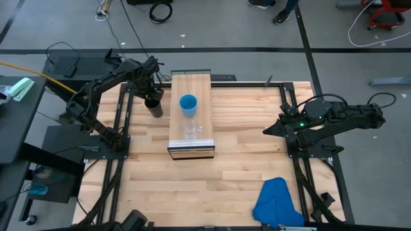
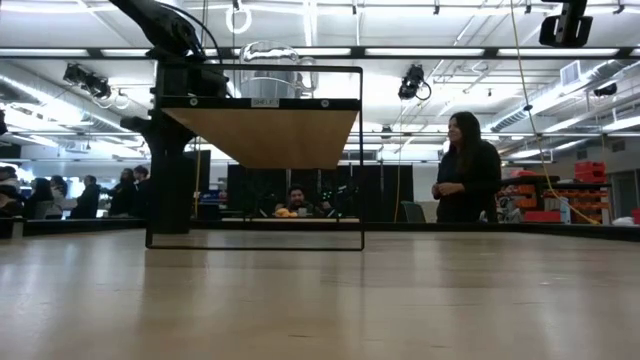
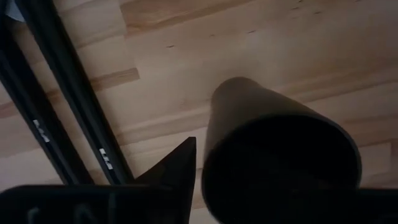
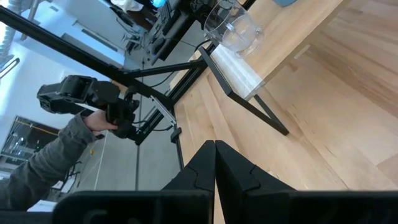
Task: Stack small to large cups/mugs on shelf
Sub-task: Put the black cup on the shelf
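A raised light-wood shelf (image 1: 191,138) stands mid-table. On it are a bright-blue cup (image 1: 188,104), farther back, and a clear glass mug (image 1: 191,130) near its front end, both upright. Just left of the shelf stands a black cylindrical cup (image 1: 155,107), upright, with my left gripper (image 1: 152,96) closing on it from above. In the low view the cup (image 2: 170,180) is a dark column reaching down to table level. My right gripper (image 1: 266,131) waits shut at the table's right, above the wood, holding nothing. My left gripper is closing at the black cup's rim (image 3: 208,158), coming from above and pointing down. One finger (image 3: 177,171) lies just outside the wall. The other does not show against the cup's dark inside. The cup stands upright below the gripper.
Black frame rails (image 1: 122,122) run along the table's left side, close beside the cup. A blue cloth (image 1: 277,204) lies at the near right corner. A person (image 2: 468,165) stands beyond the far edge, and an arm (image 4: 68,149) holding a dark device shows off the table.
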Controlling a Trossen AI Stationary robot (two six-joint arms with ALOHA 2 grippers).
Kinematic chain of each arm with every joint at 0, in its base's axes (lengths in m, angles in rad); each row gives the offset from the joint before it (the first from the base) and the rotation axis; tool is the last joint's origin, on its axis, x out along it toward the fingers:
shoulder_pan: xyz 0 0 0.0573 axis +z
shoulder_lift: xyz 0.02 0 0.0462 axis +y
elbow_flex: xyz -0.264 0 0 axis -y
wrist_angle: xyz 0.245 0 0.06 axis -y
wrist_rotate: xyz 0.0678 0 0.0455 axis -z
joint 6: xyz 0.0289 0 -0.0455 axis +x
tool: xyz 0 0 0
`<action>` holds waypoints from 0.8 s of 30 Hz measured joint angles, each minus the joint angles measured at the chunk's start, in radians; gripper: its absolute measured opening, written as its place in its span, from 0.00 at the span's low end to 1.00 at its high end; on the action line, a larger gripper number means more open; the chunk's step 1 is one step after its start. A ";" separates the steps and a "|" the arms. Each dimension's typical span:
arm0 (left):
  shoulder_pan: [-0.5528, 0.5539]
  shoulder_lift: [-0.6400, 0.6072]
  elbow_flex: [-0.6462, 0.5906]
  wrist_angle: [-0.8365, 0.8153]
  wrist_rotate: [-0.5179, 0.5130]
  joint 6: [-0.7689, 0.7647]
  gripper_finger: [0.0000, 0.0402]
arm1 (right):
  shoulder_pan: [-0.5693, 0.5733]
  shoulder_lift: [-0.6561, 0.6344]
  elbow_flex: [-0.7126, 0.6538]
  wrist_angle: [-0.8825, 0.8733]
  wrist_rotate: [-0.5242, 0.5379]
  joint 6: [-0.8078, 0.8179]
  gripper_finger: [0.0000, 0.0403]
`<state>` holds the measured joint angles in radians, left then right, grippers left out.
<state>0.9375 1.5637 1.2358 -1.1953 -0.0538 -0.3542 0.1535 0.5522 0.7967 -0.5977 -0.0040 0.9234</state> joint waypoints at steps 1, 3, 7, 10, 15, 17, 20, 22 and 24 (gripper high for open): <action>0.000 0.004 0.000 0.002 0.002 0.000 0.30 | 0.000 0.000 0.000 0.000 0.000 0.000 0.04; 0.002 0.007 0.000 0.007 0.000 0.001 0.29 | 0.000 0.000 0.000 0.000 0.000 0.000 0.04; 0.002 0.007 0.000 0.021 -0.001 0.002 0.25 | 0.000 0.000 0.000 0.000 0.000 -0.002 0.04; 0.002 0.007 0.000 0.021 -0.001 0.009 0.20 | 0.000 0.000 0.000 0.000 0.000 -0.002 0.04; 0.002 0.007 0.000 0.022 -0.001 0.017 0.11 | 0.000 0.000 0.000 0.000 0.000 -0.002 0.04; 0.002 0.007 0.000 0.023 -0.001 0.030 0.07 | 0.000 0.000 0.000 0.000 0.000 -0.002 0.04; 0.002 0.007 0.000 0.024 -0.001 0.034 0.03 | 0.000 0.000 0.000 0.000 0.000 -0.002 0.04; 0.002 0.007 0.000 0.024 0.000 0.035 0.03 | 0.000 0.000 0.000 0.000 0.000 -0.002 0.04; 0.002 0.007 0.000 0.023 0.001 0.037 0.04 | 0.000 0.000 0.000 0.000 0.000 -0.002 0.04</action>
<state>0.9394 1.5707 1.2362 -1.1726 -0.0532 -0.3176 0.1535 0.5522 0.7967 -0.5976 -0.0044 0.9214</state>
